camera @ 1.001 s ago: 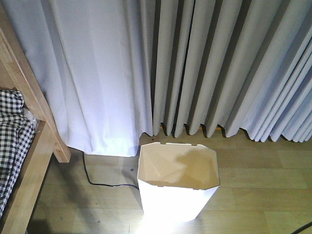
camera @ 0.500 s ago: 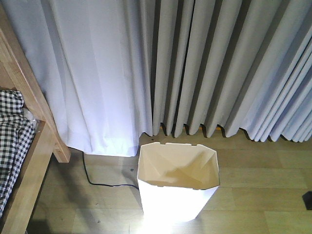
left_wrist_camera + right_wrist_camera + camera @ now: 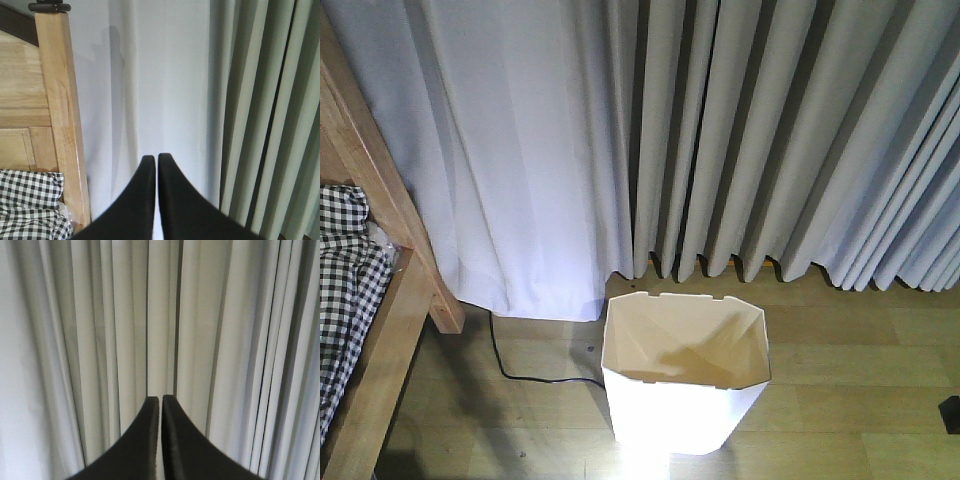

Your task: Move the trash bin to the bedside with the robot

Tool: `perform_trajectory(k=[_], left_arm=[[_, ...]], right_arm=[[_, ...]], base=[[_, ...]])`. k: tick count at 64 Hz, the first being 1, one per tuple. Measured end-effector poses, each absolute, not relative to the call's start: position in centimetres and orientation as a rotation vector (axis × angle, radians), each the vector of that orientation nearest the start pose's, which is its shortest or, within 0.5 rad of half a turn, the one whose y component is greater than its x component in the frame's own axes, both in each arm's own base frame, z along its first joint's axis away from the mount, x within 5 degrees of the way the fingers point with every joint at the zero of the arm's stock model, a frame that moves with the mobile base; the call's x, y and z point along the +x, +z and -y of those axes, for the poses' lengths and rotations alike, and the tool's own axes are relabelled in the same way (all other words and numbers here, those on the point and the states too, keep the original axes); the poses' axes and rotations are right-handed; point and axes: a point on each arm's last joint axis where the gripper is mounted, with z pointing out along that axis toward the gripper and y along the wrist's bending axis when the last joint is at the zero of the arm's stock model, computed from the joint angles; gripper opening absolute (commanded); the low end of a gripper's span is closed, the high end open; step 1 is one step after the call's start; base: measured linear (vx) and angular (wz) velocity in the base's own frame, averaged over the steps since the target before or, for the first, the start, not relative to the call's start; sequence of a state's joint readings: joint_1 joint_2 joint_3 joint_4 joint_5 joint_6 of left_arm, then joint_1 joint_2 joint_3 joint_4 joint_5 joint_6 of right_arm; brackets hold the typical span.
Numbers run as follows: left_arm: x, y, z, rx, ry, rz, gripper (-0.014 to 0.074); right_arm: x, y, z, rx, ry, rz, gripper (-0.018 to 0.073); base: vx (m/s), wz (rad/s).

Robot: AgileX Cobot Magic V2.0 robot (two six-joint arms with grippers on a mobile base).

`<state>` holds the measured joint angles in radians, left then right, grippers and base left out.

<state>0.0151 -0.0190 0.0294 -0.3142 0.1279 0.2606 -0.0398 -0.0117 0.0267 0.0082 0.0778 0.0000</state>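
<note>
The white trash bin (image 3: 682,388) stands upright on the wooden floor in the front view, cream inside, just before the curtain. The bedside shows at the left: a light wooden bed frame (image 3: 382,200) with black-and-white check cloth (image 3: 345,290). A small black part of the robot (image 3: 951,413) pokes in at the right edge. My left gripper (image 3: 156,158) is shut with nothing held, facing the curtain beside the bed post (image 3: 62,110). Also shut and holding nothing, my right gripper (image 3: 160,399) points at grey curtain folds. Neither gripper touches the bin.
Pale grey curtains (image 3: 740,140) hang floor-length across the whole back. A black cable (image 3: 510,370) runs over the floor between the bed frame and the bin. Wooden floor (image 3: 850,360) extends to the right of the bin.
The bin and the bed have not moved. A black robot part came into the front view at the right edge and now sits slightly lower.
</note>
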Motion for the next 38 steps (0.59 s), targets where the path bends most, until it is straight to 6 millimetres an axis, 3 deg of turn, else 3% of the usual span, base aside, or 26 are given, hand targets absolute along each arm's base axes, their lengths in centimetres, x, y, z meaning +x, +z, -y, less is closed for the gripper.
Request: perform_trajectory(k=[38], left_arm=[[5.61, 19.32, 0.28, -0.023, -0.060, -1.616, -0.0006]], right_arm=[[5.67, 19.67, 0.22, 0.037, -0.024, -1.585, -0.0011]], base=[[0.00, 0.00]])
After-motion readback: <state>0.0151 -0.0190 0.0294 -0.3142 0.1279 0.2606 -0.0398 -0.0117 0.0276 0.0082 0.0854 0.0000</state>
